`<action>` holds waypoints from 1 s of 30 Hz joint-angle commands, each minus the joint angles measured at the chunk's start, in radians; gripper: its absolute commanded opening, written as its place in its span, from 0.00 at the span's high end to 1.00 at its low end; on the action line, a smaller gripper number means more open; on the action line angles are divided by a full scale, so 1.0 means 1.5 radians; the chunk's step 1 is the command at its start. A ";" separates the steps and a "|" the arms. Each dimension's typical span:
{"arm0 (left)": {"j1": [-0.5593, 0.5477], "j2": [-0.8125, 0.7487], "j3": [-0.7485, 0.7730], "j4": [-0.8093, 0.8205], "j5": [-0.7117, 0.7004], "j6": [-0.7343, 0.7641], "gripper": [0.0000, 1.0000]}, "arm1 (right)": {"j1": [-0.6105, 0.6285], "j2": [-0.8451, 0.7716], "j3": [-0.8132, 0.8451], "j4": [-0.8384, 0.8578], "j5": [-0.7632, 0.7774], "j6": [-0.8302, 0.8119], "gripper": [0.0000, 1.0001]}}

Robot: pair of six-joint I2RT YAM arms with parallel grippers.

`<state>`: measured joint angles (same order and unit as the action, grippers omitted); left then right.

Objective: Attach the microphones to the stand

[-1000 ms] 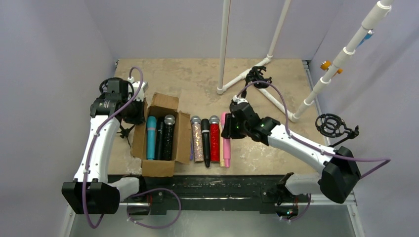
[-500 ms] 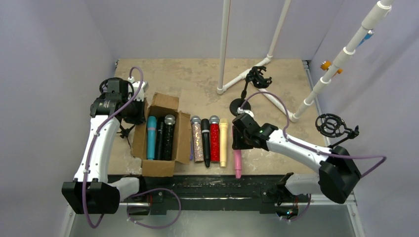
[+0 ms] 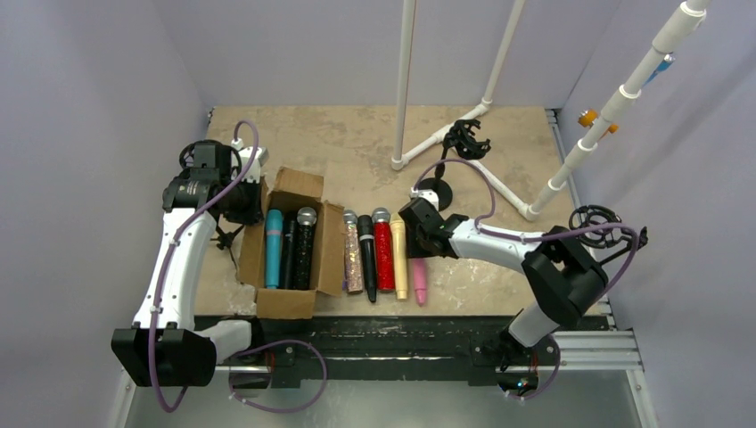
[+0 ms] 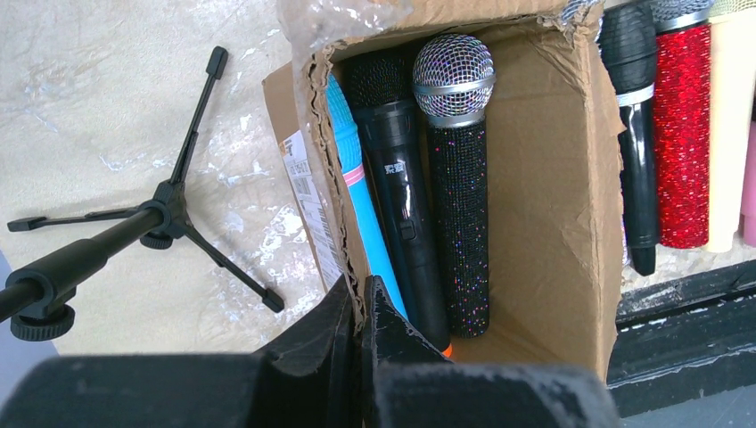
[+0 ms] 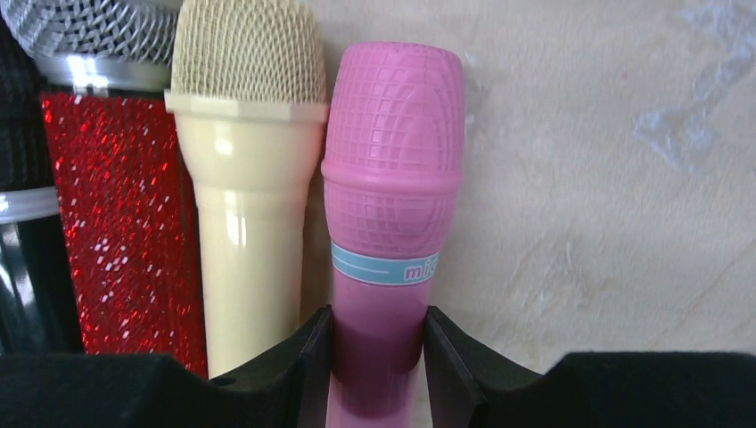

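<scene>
A pink microphone lies on the table beside a cream microphone, and my right gripper is shut on its handle. From above, the pink microphone is rightmost in a row with the cream, red glitter, black and silver glitter ones. Three more microphones, a blue one, a black one and a dark glitter one, lie in a cardboard box. My left gripper is shut on the box's left wall. A small black stand with a ring mount stands behind.
A white pipe frame rises at the back, with a slanted white pole on the right. Another black ring mount sits near the right wall. A black tripod stand lies left of the box. The black rail edges the near side.
My right gripper moved the pink microphone toward the near edge and right, then lowered it back left beside the cream one. The left arm has not moved.
</scene>
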<state>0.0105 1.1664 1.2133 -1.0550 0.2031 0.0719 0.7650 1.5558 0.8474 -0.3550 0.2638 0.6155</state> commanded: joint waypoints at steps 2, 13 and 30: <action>-0.002 -0.027 0.023 0.021 0.013 0.013 1.00 | -0.009 0.057 0.061 0.033 0.057 -0.036 1.00; -0.002 -0.027 0.028 0.011 0.015 0.018 1.00 | -0.013 0.054 0.104 0.040 0.009 -0.038 0.51; -0.002 -0.033 0.019 0.011 0.030 0.018 1.00 | 0.098 0.032 0.431 -0.063 -0.032 -0.045 0.47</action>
<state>0.0105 1.1530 1.2137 -1.0626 0.2138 0.0734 0.7895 1.5669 1.3239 -0.4019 0.2035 0.5392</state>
